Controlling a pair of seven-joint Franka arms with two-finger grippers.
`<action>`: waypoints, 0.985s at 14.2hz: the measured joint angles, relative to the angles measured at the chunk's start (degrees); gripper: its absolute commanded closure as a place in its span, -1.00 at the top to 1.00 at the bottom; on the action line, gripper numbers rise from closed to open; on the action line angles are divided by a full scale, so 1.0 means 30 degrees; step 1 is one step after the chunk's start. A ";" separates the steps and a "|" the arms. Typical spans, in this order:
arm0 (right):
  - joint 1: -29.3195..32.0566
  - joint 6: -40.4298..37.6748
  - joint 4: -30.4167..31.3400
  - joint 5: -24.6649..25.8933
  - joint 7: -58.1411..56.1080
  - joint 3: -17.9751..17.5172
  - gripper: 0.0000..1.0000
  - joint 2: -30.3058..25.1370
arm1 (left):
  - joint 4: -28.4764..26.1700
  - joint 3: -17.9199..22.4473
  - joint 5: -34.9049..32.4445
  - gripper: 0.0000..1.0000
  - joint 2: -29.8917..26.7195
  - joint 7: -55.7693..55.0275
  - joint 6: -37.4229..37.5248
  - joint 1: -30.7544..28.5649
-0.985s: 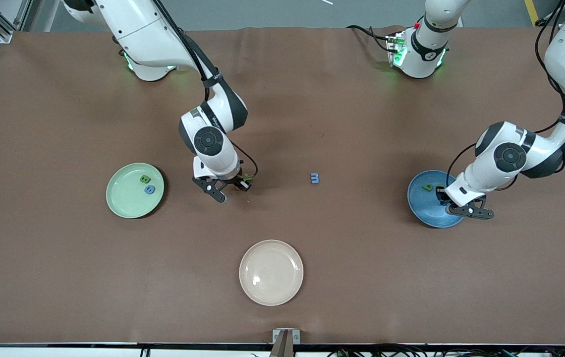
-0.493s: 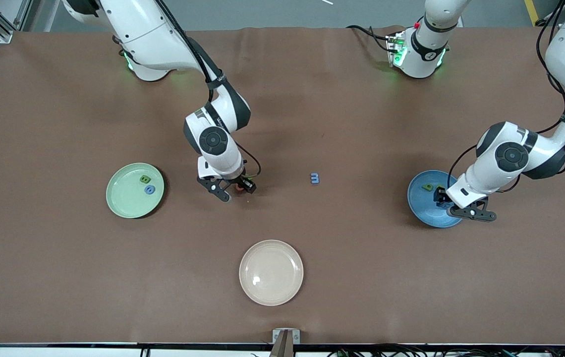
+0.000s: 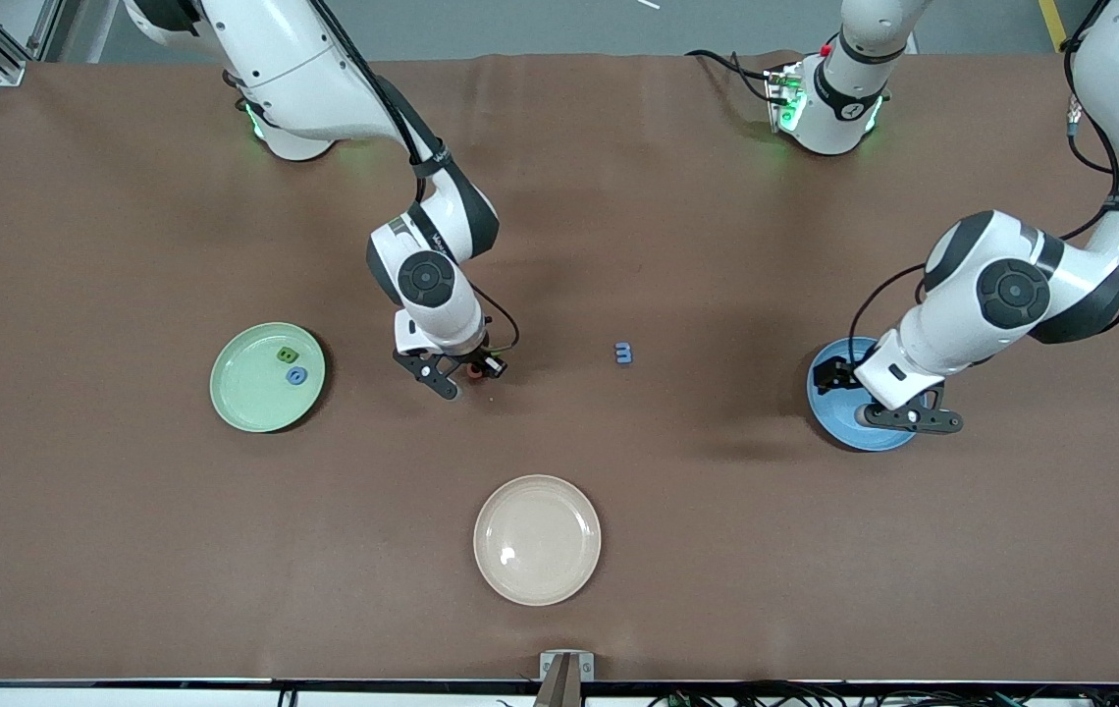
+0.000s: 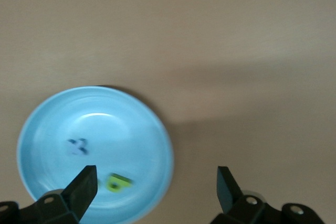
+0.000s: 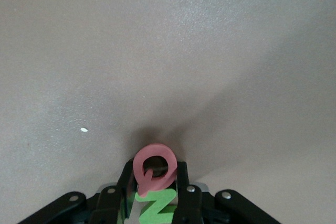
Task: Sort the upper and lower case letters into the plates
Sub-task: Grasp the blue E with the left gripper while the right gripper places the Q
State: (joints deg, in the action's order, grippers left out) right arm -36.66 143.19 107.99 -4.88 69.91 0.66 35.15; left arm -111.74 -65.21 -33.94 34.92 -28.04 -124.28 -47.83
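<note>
Front view shows the sort midway: two letters lie in the mint plate (image 3: 236,393), the right claw (image 3: 461,378) clamps the pink Q (image 5: 152,165) and green N (image 5: 157,208) (desk level), the left claw (image 3: 888,398) gapes over the blue plate (image 4: 157,145) holding three more, and the blue m (image 3: 623,353) waits mid-desk.

The pale mint green plate (image 3: 267,377) holds a green B (image 3: 288,354) and a blue O (image 3: 296,375). A blue m (image 3: 624,353) lies flat on the bare surface between the plates. The blue plate (image 4: 37,129) holds a blue x (image 4: 77,146) and two small green letters (image 4: 118,182). The pink-red Q (image 5: 153,167) and green N (image 5: 156,207) stand pinched together in the right tool (image 5: 152,182).
</note>
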 measured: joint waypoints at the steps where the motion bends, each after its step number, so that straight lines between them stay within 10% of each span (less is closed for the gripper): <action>1: 0.0002 -0.0238 -0.0053 0.0023 0.0000 0.0080 -1.00 -0.0008 | 0.0264 -0.0358 0.0318 1.00 -0.0057 -0.0935 0.0263 0.0422; 6: 0.0082 -0.2663 0.0159 0.0601 -0.2368 0.1745 -1.00 -0.1449 | 0.1183 0.0449 0.0624 1.00 0.0375 -0.7446 0.0299 0.5552; 14: 0.4768 -0.1045 0.6107 0.0908 -1.0929 0.2480 -1.00 -0.6014 | 0.4932 0.8475 0.0685 1.00 0.2132 -1.3212 0.0269 1.7547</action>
State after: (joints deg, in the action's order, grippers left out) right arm -22.35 140.06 126.31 -2.15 37.12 8.11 17.11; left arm -96.95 -39.78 -31.89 41.32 -67.68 -123.48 4.81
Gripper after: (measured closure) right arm 0.656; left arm 0.000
